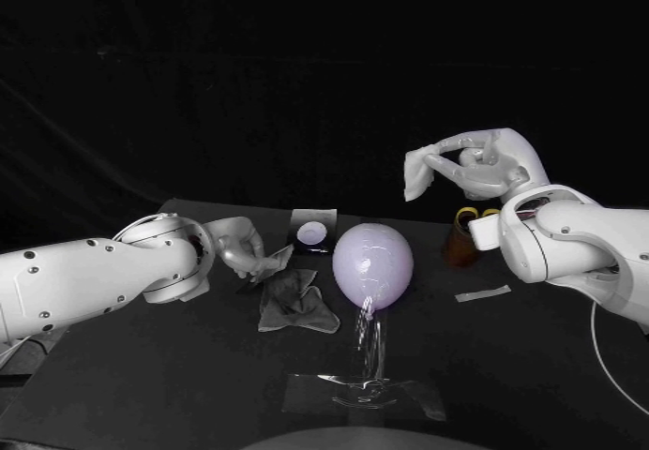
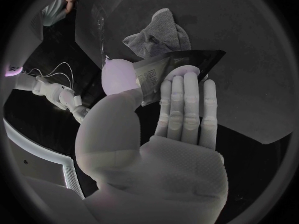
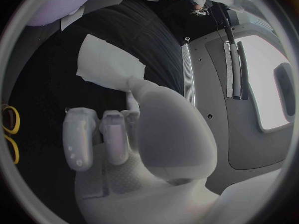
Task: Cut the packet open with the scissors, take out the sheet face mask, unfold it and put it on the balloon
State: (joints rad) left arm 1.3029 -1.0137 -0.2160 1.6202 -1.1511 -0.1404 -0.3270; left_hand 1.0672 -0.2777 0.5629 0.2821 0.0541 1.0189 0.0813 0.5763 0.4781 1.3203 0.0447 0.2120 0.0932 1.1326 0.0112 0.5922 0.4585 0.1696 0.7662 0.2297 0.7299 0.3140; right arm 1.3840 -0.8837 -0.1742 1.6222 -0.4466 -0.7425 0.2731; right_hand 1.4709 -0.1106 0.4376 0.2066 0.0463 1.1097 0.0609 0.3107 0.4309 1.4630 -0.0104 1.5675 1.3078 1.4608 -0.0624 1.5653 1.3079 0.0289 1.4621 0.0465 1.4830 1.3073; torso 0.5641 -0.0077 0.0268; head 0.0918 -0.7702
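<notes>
My right hand [image 1: 476,167] is raised above the table's far right and pinches a white folded sheet mask [image 1: 419,175], which hangs from its fingertips; the right wrist view shows the mask [image 3: 109,64] between thumb and fingers [image 3: 102,134]. My left hand [image 1: 238,247] is low at the left and holds the dark packet [image 2: 181,67] between thumb and flat fingers [image 2: 187,109]. The lavender balloon [image 1: 375,265] stands upright on a clear stand [image 1: 365,380] at the table's middle. Scissors with yellow handles [image 1: 474,217] stick out of a brown holder [image 1: 461,247] under the right hand.
A crumpled grey cloth [image 1: 297,305] lies on the table between my left hand and the balloon. A dark square item with a pale round mark [image 1: 314,232] lies to the left of the balloon, towards the back. A small white strip [image 1: 483,293] lies to the balloon's right.
</notes>
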